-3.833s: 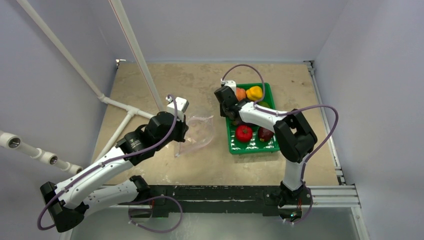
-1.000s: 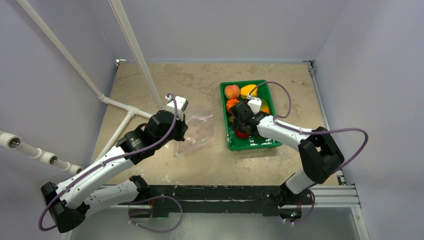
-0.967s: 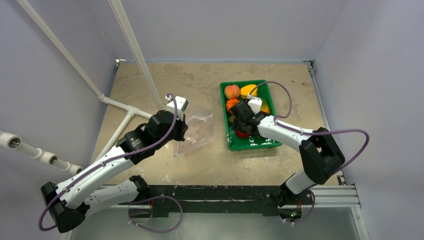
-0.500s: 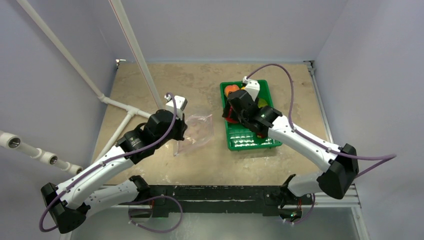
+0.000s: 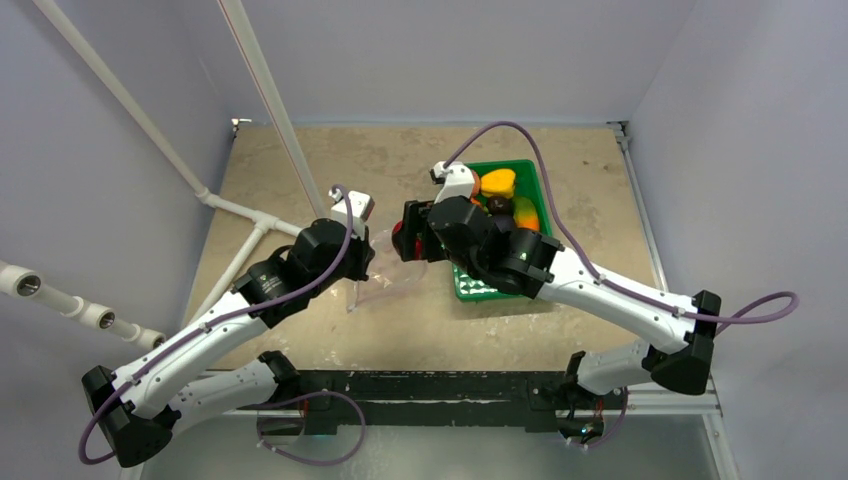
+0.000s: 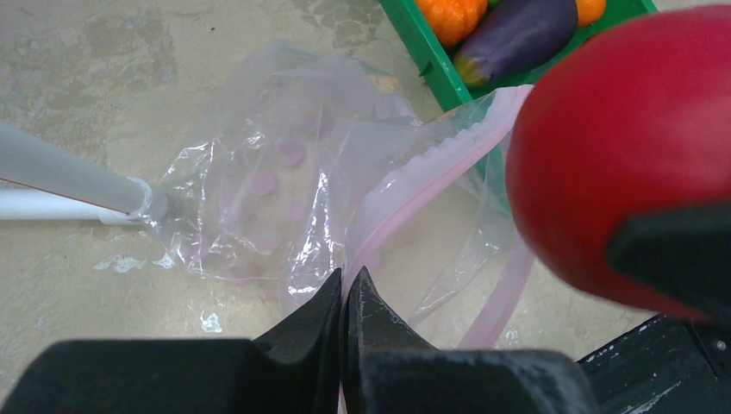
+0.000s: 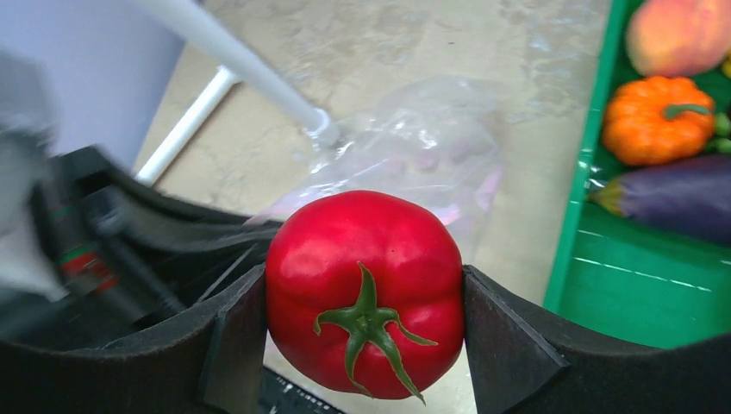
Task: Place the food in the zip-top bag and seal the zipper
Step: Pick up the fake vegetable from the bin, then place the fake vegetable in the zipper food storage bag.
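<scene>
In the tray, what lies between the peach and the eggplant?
The orange pumpkin; the right wrist view shows it between the peach and the eggplant.

Mottled beige table (image 5: 300, 160) carries 1 zip-top bag (image 6: 259, 172) beside 1 green tray (image 5: 478, 291).

Glossy red tomato (image 7: 365, 289); clear crinkly plastic bag (image 6: 284, 181)

green tray (image 5: 528, 172) mostly hidden under right arm (image 5: 600, 290), tomato (image 6: 621, 155) blurred, cut by frame edge, peach (image 7: 681, 34) cropped
</scene>
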Motion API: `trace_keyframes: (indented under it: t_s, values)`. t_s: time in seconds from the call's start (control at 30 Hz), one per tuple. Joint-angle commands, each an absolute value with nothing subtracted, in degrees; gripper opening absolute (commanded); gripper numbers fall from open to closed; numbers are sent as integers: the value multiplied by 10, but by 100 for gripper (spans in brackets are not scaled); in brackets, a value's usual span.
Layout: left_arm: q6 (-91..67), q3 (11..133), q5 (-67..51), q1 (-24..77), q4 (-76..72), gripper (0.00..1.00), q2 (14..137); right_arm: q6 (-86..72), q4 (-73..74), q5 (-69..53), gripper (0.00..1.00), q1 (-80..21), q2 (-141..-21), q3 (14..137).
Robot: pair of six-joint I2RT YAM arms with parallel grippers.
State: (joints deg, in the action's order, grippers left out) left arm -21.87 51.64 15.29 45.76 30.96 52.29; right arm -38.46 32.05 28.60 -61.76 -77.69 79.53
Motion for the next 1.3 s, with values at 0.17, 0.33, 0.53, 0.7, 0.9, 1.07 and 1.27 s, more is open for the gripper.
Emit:
trace_keyframes:
  t_s: [0.17, 0.33, 0.53, 0.7, 0.9, 1.07, 1.27]
  values:
    - [-217, 516, 148, 454, 297, 0, 523, -326, 257, 221, 0, -657, -743, 799]
    - [-218, 516, 146, 451, 295, 0, 525, -322, 202, 199, 0, -659, -752, 749]
    - [-219, 514, 144, 450, 294, 0, 523, -332, 152, 202, 0, -659, -761, 707]
    - [-221, 514, 136, 447, 290, 0, 522, -358, 125, 215, 0, -659, -771, 676]
    - [-219, 510, 114, 444, 277, 0, 516, -388, 116, 241, 1, -659, -802, 673]
    - [-219, 509, 106, 442, 273, 0, 515, -398, 108, 248, 18, -659, -823, 671]
    - [-220, 508, 105, 442, 272, 0, 511, -408, 122, 265, 57, -659, -840, 674]
